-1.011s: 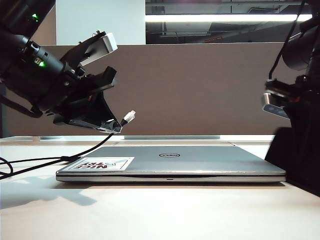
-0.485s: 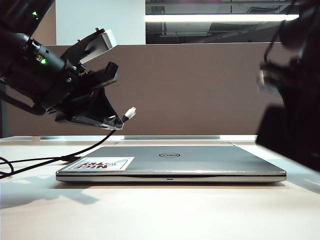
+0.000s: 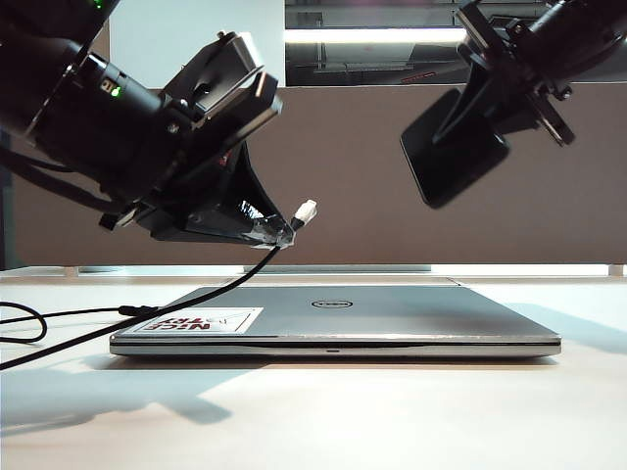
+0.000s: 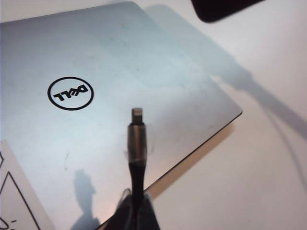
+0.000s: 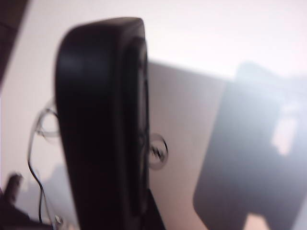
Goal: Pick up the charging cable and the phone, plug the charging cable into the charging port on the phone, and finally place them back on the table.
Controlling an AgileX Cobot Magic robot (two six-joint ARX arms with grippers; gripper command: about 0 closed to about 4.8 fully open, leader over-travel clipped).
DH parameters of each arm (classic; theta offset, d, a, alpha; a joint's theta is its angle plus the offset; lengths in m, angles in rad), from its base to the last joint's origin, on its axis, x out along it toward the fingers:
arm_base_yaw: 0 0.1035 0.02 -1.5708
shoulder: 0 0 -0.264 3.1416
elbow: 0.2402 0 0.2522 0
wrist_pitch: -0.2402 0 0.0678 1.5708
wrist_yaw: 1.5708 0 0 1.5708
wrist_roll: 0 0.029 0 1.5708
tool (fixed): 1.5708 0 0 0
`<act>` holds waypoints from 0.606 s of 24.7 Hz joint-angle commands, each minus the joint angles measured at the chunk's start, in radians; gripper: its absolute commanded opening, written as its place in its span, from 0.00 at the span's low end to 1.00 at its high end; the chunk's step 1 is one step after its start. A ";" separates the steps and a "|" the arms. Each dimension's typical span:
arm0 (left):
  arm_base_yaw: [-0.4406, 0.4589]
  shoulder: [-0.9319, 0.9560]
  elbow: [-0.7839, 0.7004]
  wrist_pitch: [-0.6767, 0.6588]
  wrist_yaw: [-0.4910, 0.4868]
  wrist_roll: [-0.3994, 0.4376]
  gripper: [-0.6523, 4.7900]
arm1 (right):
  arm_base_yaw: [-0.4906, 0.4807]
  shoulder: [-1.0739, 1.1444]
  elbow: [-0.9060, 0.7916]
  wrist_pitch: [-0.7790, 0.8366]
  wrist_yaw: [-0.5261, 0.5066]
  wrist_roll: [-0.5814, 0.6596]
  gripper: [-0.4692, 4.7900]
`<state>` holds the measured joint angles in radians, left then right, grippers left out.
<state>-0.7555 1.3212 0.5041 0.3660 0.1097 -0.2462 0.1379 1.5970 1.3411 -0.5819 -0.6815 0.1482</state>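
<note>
Bright overhead light, hard shadows, blurred right-wrist view.

The phone (image 5: 103, 124) is blurred — its charging port unreadable.

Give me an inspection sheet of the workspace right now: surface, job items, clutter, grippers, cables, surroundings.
Surface: white table, shadowed at the left.
Job's things: charging cable and phone both lifted, apart, not yet plugged.
Clutter: closed silver laptop with a sticker.
Grippers: left gripper shut on the cable near its plug, above the laptop; right gripper holds the phone, upper right.
Cables: cord trails left across the table.
Surroundings: brown divider panel behind.
</note>
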 commanded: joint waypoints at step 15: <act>-0.008 -0.002 0.005 0.013 0.003 -0.165 0.11 | -0.001 0.201 0.005 0.415 -0.293 0.173 0.08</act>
<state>-0.7605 1.3212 0.5037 0.3698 0.1101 -0.3985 0.1364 1.7962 1.3388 -0.2329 -0.9207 0.2920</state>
